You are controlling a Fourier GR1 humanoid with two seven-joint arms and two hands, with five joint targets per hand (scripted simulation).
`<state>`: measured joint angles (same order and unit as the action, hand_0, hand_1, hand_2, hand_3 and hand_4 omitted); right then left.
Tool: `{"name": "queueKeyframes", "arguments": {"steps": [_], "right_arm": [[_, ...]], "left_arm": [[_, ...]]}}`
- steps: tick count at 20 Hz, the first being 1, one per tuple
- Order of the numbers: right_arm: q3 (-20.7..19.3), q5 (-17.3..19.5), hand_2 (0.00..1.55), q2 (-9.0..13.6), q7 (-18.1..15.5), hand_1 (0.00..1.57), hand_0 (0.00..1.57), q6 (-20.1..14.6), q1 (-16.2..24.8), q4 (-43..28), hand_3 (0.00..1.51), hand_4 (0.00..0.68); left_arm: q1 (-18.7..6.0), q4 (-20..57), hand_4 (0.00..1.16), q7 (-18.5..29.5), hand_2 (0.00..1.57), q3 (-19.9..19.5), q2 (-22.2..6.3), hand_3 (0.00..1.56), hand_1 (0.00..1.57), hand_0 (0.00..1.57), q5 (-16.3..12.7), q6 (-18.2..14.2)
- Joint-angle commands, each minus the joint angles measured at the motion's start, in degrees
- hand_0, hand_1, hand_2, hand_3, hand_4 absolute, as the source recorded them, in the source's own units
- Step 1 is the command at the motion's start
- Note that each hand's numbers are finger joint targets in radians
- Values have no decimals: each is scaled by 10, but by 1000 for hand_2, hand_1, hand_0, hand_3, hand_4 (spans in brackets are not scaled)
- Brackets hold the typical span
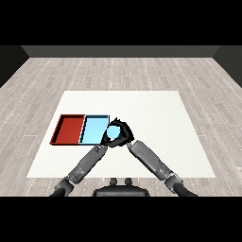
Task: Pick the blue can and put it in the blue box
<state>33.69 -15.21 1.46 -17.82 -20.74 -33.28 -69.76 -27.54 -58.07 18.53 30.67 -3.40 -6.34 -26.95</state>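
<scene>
The right hand (124, 131) is curled around the blue can (112, 133), just beside the light blue tray (94, 130). The left hand (105, 144) sits under the can; I cannot tell how its fingers are.

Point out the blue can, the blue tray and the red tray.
blue can (112, 133), head view, its pale face between the fingers.
blue tray (93, 128), head view, its floor.
red tray (69, 129), head view, its floor.

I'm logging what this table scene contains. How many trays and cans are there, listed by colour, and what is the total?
Red tray: 1
Light blue tray: 1
Blue can, with the right hand curled round it: 1
Total: 3
</scene>
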Motion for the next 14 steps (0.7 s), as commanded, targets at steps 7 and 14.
{"name": "queueKeyframes", "arguments": {"steps": [7,14], "right_arm": [[-12,-23,1451,-12,-10,1437,1437,39,0,3,1391,606],[-2,-31,1454,-14,-5,1437,1437,4,-24,19,1393,580]], "left_arm": [[-20,29,673,58,819,27,33,684,774,774,-87,-69],[37,1,627,60,1185,-2,33,1027,1177,1177,-134,10]]}}
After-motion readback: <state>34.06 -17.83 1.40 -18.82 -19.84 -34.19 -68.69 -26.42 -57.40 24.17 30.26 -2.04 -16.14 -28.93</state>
